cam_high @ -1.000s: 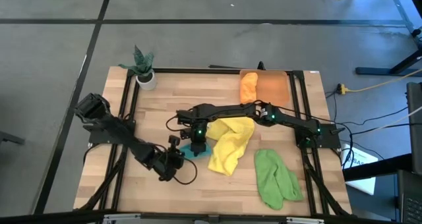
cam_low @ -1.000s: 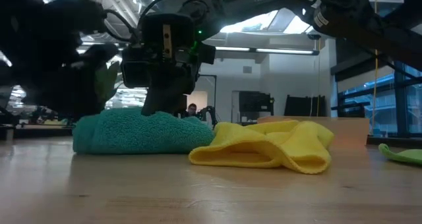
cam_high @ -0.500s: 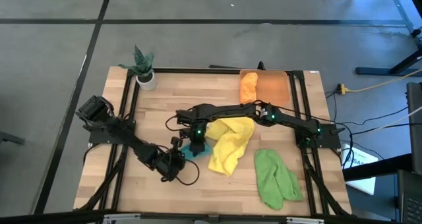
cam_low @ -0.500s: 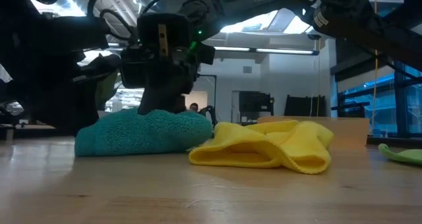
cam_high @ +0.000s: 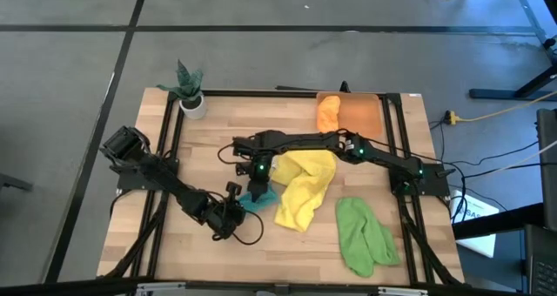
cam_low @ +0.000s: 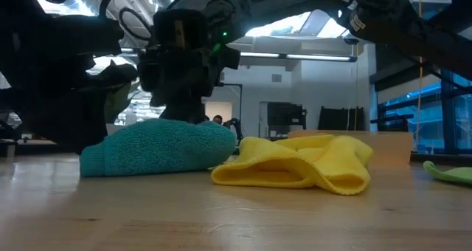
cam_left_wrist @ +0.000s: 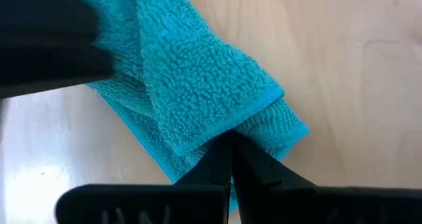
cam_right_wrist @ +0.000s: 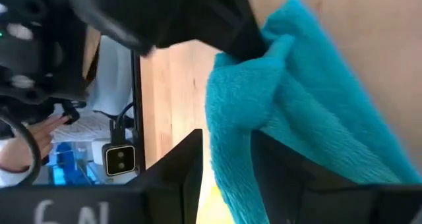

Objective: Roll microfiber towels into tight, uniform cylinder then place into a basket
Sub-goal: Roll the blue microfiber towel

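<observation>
We take the teal towel (cam_high: 258, 200) as our landmark: it lies bunched in a loose roll near the middle of the wooden table (cam_high: 200, 148). Well away from it, at the table's far left corner, stands a white pot with a green plant (cam_high: 191, 94). The left gripper (cam_high: 233, 211) sits just left of the teal towel on its near side, fingers pressed together and pinching the towel's folded edge (cam_left_wrist: 224, 135), as the left wrist view shows. The right gripper (cam_high: 258, 187) hangs directly above the teal towel, its fingers (cam_right_wrist: 191, 165) parted and straddling a raised fold of the cloth without clamping it. Immediately right of the teal towel, touching it, lies the yellow towel (cam_high: 303, 187), crumpled and unrolled. Farther right and toward the table's near edge, well apart from the teal towel, the light green towel (cam_high: 361, 235) lies loosely folded. At the far edge, to the right of and well beyond the teal towel, we find the orange basket (cam_high: 361, 117) with the orange towel (cam_high: 328, 113) at its left end.
</observation>
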{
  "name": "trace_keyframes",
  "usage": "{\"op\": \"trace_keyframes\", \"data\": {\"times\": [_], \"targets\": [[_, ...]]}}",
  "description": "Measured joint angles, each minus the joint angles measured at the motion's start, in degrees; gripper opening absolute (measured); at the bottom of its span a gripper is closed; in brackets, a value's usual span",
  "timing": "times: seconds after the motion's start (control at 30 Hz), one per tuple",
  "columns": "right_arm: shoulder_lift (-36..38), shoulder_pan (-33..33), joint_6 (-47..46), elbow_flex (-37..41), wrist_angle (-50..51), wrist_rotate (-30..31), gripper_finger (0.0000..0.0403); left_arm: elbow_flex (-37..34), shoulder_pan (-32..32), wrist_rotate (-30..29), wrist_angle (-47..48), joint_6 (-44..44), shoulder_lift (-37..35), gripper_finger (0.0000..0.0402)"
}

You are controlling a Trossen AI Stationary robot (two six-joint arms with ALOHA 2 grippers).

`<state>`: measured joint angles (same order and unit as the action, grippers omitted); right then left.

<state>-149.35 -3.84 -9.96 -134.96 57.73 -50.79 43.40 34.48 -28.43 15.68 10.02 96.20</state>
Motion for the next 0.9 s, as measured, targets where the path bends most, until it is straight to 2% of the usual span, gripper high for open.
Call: {"op": "trace_keyframes", "data": {"times": [0.13,0.4,0.63,0.9], "targets": [[3.1,-0.2,3.4,-0.1,3.2,2.6,0.0129,0.0,0.0,1.0,0.0,0.1,0.0,0.0004],[6.9,5.3,12.8,0.0,12.9,23.1,0.013,0.0,0.0,1.1,1.0,1.5,0.0,0.0004],[6.8,11.6,17.8,1.3,11.7,33.9,0.0129,0.0,0.0,1.1,1.5,1.8,0.1,0.0004],[6.8,14.0,19.4,1.3,6.4,35.3,0.0129,-0.1,0.1,0.9,1.7,1.8,0.1,0.0004]]}}
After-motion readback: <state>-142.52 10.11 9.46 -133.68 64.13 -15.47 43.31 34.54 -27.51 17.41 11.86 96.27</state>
